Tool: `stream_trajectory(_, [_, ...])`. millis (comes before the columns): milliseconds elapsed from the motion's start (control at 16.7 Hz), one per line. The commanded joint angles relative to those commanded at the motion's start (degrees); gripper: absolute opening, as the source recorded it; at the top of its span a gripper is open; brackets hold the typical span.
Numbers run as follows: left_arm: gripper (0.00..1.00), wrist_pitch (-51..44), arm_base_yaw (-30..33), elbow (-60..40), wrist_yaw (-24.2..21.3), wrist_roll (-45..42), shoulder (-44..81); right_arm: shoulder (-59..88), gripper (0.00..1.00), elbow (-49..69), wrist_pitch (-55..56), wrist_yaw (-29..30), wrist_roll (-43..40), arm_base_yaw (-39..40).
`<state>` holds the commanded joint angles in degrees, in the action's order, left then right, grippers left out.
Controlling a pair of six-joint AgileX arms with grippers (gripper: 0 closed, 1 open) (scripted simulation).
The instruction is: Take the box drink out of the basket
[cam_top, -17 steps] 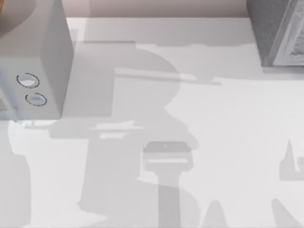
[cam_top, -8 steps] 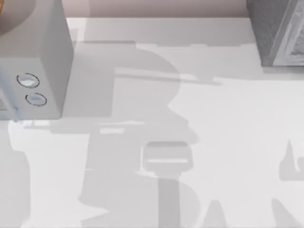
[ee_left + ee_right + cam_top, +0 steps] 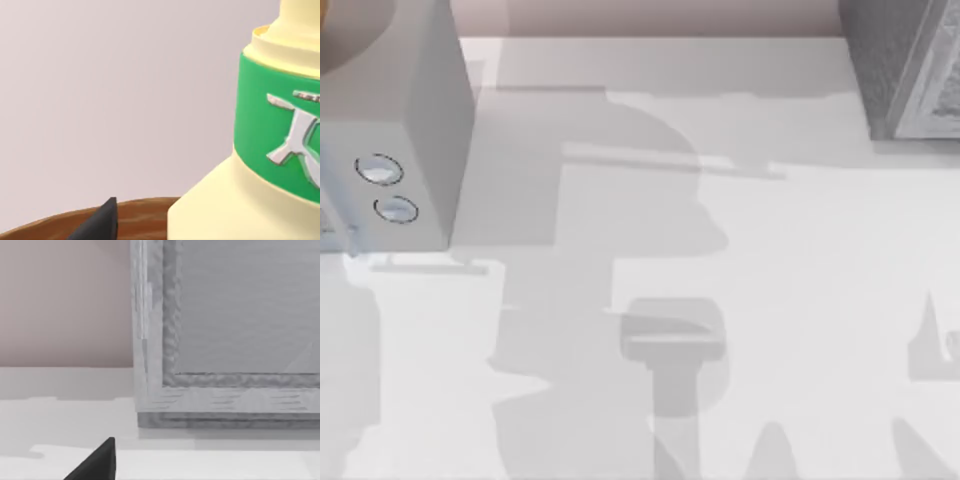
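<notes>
The box drink (image 3: 260, 150) stood close ahead of the left claw (image 3: 102, 225), above the brown basket rim (image 3: 140, 212); whether that claw was spread, I couldn't tell. It looked light, rigid and smooth, best pinched at the green label band (image 3: 270, 125).

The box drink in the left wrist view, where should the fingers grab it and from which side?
Probably at the green label band of the box drink: it stands upright, and the band is narrower than the shoulder flaring below. Come in level from the side, above the brown basket rim.
</notes>
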<state>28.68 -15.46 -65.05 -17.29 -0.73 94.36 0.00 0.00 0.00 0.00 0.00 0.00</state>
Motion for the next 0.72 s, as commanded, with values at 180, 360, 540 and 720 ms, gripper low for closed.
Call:
stream_trajectory(180, [1.0, 0.02, 0.08, -0.32, 0.08, 0.0, 0.33, 0.0, 1.0, 0.0, 0.0, 0.0, 0.0, 0.0])
stream_trajectory(360, [0.92, 0.02, 0.08, -0.32, 0.08, 0.0, 0.33, 0.0, 1.0, 0.0, 0.0, 0.0, 0.0, 0.0])
stream_trajectory(540, [0.7, 0.02, 0.08, -0.32, 0.08, 0.0, 0.33, 0.0, 1.0, 0.0, 0.0, 0.0, 0.0, 0.0])
stream_trajectory(720, [0.47, 0.02, 0.08, -0.32, 0.08, 0.0, 0.33, 0.0, 1.0, 0.0, 0.0, 0.0, 0.0, 0.0])
